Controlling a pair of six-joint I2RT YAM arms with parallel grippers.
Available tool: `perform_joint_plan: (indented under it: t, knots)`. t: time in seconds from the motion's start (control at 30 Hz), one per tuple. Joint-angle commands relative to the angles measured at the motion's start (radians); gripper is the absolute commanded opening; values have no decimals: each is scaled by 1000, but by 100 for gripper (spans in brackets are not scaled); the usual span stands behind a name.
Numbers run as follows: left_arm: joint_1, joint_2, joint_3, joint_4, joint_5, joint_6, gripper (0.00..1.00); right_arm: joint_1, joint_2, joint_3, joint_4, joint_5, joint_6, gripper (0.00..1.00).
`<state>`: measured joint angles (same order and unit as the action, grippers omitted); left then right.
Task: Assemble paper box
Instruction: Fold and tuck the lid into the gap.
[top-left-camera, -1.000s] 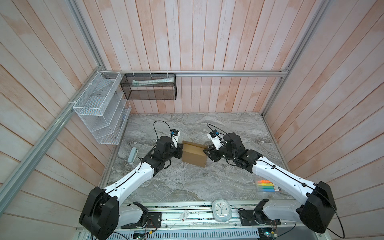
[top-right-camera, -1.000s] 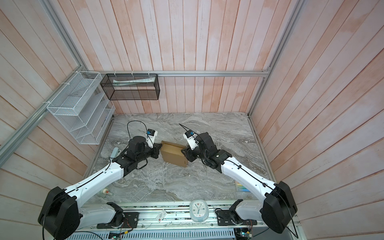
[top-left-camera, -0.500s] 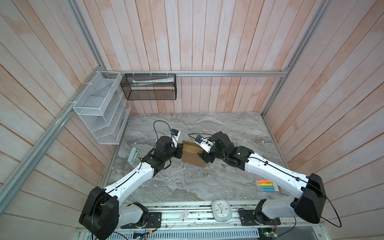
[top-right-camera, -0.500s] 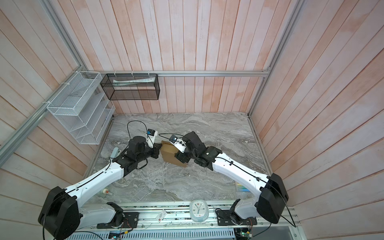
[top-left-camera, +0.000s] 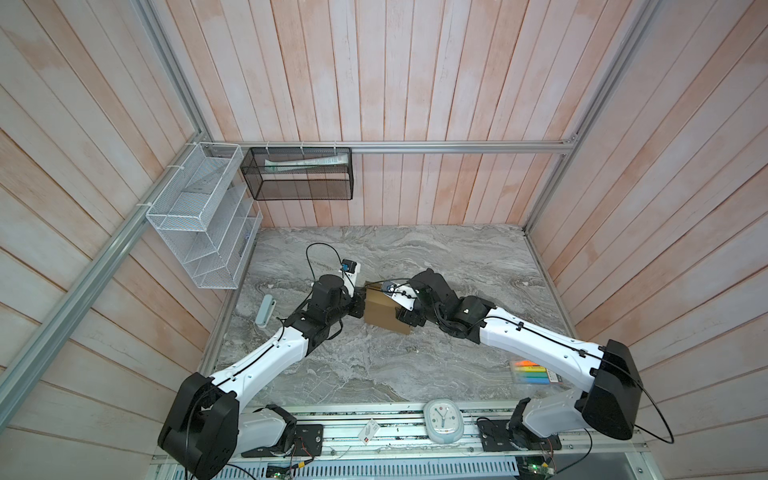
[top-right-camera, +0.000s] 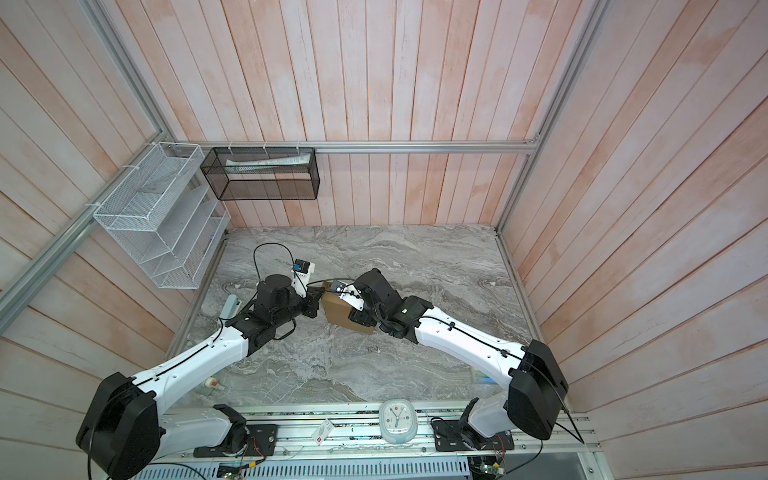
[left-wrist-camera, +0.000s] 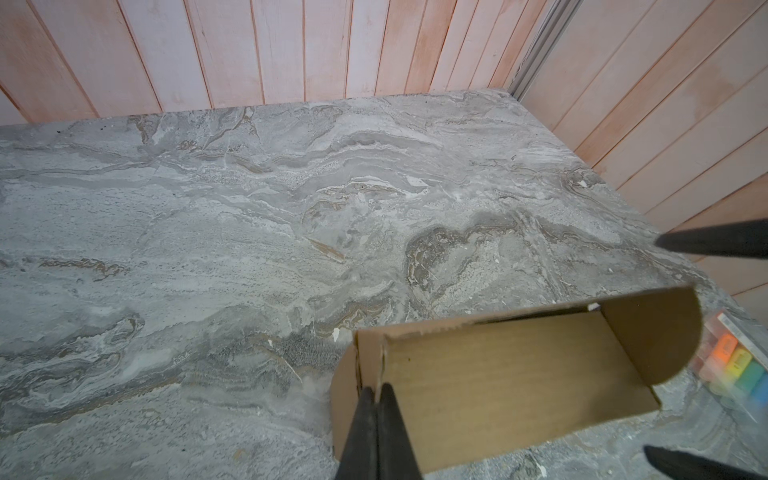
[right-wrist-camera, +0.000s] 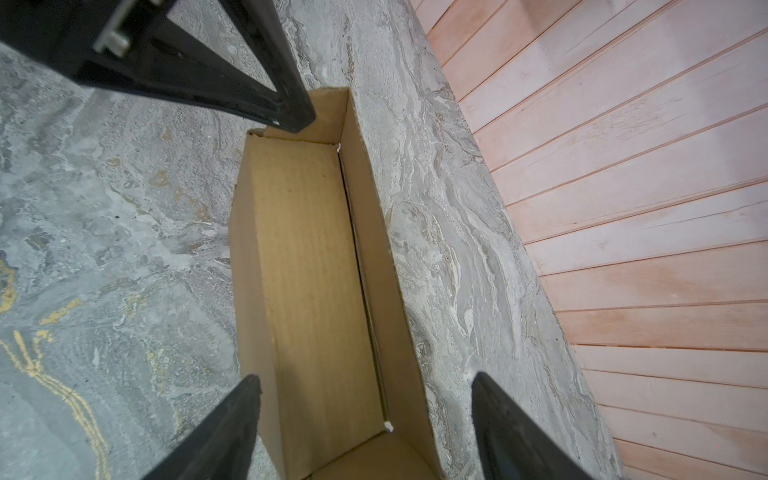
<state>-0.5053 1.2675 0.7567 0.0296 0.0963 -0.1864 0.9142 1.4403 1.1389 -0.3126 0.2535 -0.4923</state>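
Cardboard sits pinched in your left hand (left-wrist-camera: 376, 392). Its jaws are closed flat on the upright end wall of the paper box (left-wrist-camera: 498, 374), a plain brown corrugated tray with its walls raised and its top uncovered.

Your right hand (right-wrist-camera: 365, 382) is spread wide and holds nothing. Its two black fingers (right-wrist-camera: 232, 419) straddle the opposite end of the box. One is just beside a long wall, though I cannot tell whether it touches, and the other is clear of the far wall.

From the right hand the box lies straight ahead, with its long axis running away toward the left hand. The two hands bracket it end to end, and neither is the farther one. I judge the coming move turns on that line: the right hand works across the short width while the left braces the other end.

In both top views the paper box (top-left-camera: 382, 313) (top-right-camera: 338, 313) rests mid-surface between the two wrists, on the grey marbled stone-look surface (top-left-camera: 436, 365). A pack of coloured markers (top-left-camera: 534, 372) lies near the right arm's base. Pale pink wooden plank walls (top-left-camera: 415, 83) enclose the cell, and a white wire rack (top-left-camera: 199, 216) and a black mesh basket (top-left-camera: 299, 174) hang on them.
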Motion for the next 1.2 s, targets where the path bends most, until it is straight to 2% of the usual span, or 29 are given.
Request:
perform_joint_plan:
  t: [0.0,0.27,0.47,1.17]
  knots:
    - [-6,13,-44,-79,-6,-13,0,9,23,34,6,35,-31,81]
    - [-6,11,-54,-66,-4,-15,0,9,55,50,9,6,-43,88]
    - [-6,9,-63,-59,-4,-22,0,9,85,64,4,-9,-52,89]
    - [-6,6,-69,-44,-10,-51,0,6,118,73,-4,-39,-42,75]
